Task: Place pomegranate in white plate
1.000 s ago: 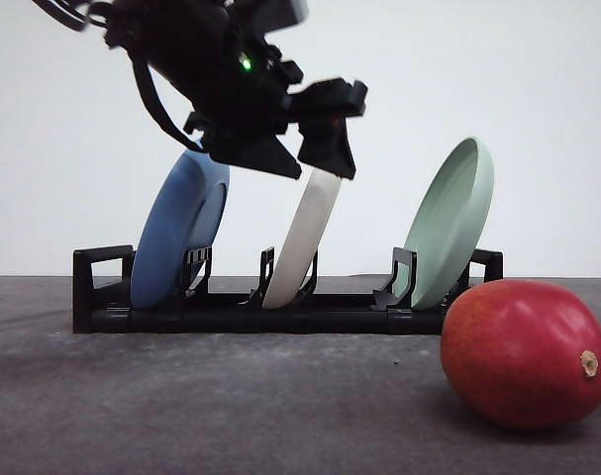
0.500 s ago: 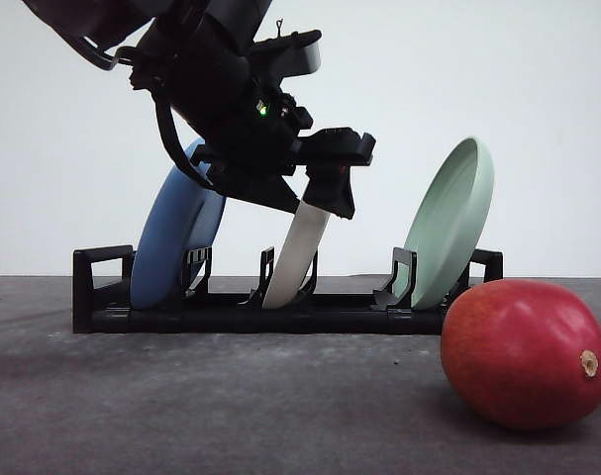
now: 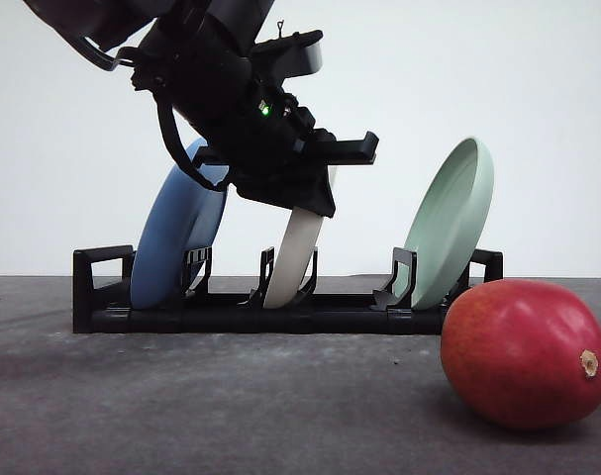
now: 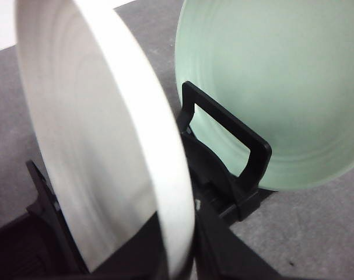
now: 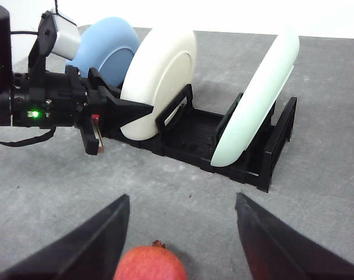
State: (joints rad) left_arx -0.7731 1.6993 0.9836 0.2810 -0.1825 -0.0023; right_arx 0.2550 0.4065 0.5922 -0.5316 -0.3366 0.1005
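Pomegranate (image 3: 525, 353) lies on the counter (image 3: 231, 406), long axis sideways, in front of the rack (image 3: 280, 302). White plate (image 3: 298, 247) stands upright in the middle slot. Left hand (image 5: 104, 119) straddles its rim, fingers closed on it. Right hand (image 5: 182, 242), open, hovers right over the fruit, clearly the nearer one.

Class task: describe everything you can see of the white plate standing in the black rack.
The round, matte, cream-white plate stands on edge, tilted, in the middle slot of the black plastic rack, between a blue plate and a pale green plate. Its face is shallow with a raised rim. The left pincer straddles its upper rim, one finger on each side; they are closed on it.
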